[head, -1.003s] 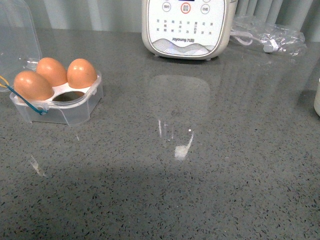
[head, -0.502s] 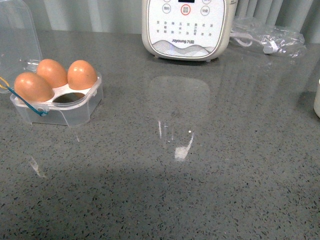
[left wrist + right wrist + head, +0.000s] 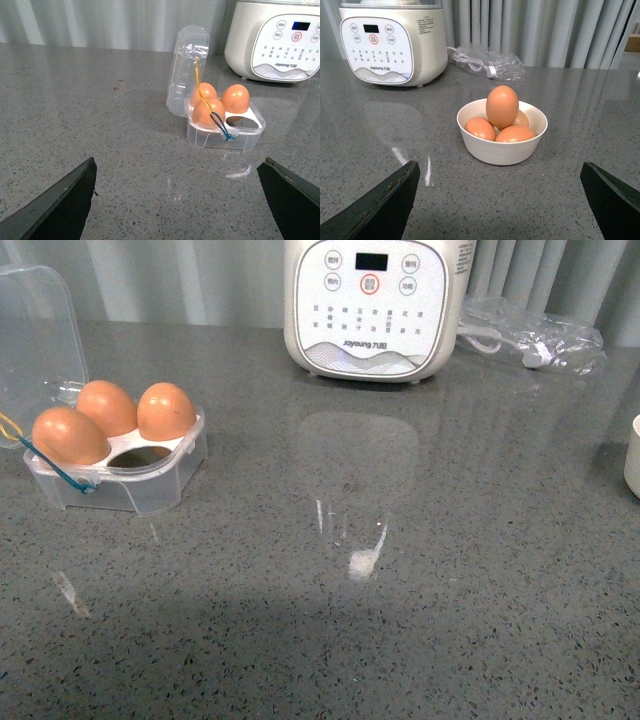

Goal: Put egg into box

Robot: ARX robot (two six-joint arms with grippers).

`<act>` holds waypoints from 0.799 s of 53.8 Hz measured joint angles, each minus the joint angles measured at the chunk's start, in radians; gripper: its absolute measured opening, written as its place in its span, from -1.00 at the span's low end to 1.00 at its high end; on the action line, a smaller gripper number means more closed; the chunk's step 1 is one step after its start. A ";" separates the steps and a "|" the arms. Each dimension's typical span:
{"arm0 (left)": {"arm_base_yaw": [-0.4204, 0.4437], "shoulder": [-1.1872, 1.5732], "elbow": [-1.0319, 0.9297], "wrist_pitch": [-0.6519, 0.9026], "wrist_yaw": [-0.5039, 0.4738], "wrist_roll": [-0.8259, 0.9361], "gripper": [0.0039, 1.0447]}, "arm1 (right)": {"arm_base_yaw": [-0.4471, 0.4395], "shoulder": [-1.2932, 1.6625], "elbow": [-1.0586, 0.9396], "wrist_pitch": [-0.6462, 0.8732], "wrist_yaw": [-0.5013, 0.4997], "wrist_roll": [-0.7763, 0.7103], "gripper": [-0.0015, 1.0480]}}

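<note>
The clear box [image 3: 150,485] sits at the table's left with its lid [image 3: 35,330] up. It holds three brown eggs [image 3: 165,410] and has one empty cell [image 3: 138,457]. It also shows in the left wrist view [image 3: 240,137]. My left gripper [image 3: 177,200] is open and empty, short of the box. My right gripper [image 3: 500,200] is open and empty, in front of a white bowl [image 3: 502,150] holding several eggs, one egg [image 3: 502,106] on top. Neither gripper shows in the front view.
A white appliance with buttons [image 3: 372,305] stands at the back middle. A clear plastic bag with a cord [image 3: 530,335] lies at the back right. The bowl's edge [image 3: 633,455] shows at the right side. The table is grey speckled stone.
The front view has shifted slightly, so the box and appliance sit a little lower in the picture. Nothing on the table has moved.
</note>
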 joint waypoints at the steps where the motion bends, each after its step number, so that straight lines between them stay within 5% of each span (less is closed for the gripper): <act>1: 0.000 0.000 0.000 0.000 0.000 0.000 0.87 | 0.000 0.000 0.000 0.000 0.000 0.000 0.86; 16: 0.000 0.000 0.000 0.000 0.000 0.000 0.87 | -0.003 0.005 0.002 -0.010 -0.009 -0.009 0.86; 24: 0.000 0.000 0.000 0.000 0.000 0.000 0.87 | -0.029 0.114 0.071 -0.106 -0.173 -0.315 0.86; 33: 0.000 0.000 0.000 0.000 0.000 0.000 0.87 | -0.112 0.256 0.122 0.095 -0.258 -0.435 0.86; 43: 0.000 0.000 0.000 0.000 0.000 0.000 0.87 | -0.257 0.638 0.235 0.450 -0.311 -0.349 0.86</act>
